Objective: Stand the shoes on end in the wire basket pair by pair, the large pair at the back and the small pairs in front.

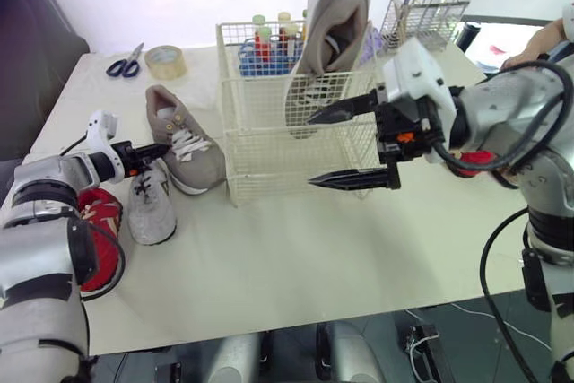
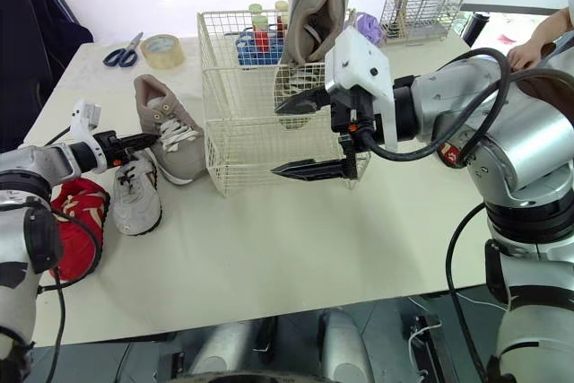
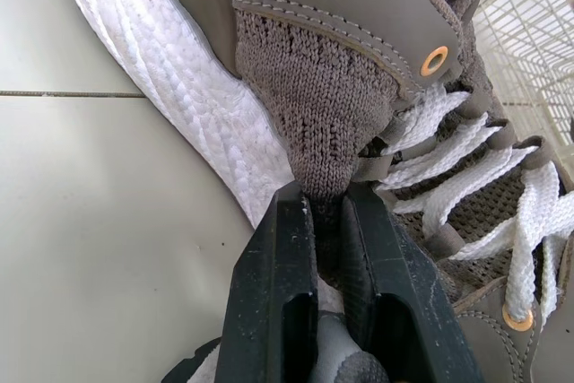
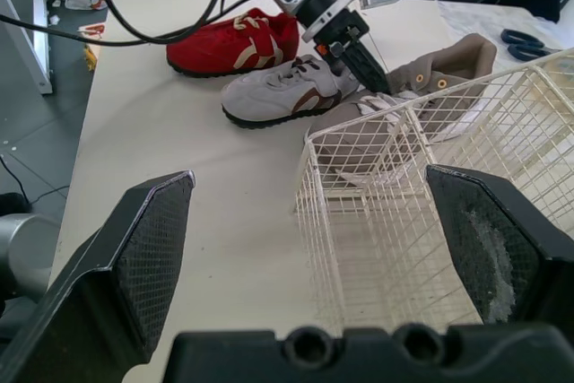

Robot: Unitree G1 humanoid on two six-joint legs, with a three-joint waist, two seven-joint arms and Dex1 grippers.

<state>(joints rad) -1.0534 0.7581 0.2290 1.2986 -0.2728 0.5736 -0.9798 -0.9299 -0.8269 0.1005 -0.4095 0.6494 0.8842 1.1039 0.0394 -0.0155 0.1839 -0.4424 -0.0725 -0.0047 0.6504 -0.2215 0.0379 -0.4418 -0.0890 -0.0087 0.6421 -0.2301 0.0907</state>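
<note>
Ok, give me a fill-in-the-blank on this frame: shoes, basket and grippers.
1. The wire basket holds exactly ___ large shoe, standing on end.
2. The right gripper, in front of the basket, is ___.
3. The left gripper is shut on the second large shoe, which lies on the ___.
4. The small shoe nearest the robot's left arm is ___ in colour.
Missing words: one; open; table; red.

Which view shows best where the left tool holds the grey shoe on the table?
The left wrist view: the left tool is shut on the grey shoe, on its knit part beside the laces. The eye views show the grip small, from the side; the right wrist view, from afar.
</note>
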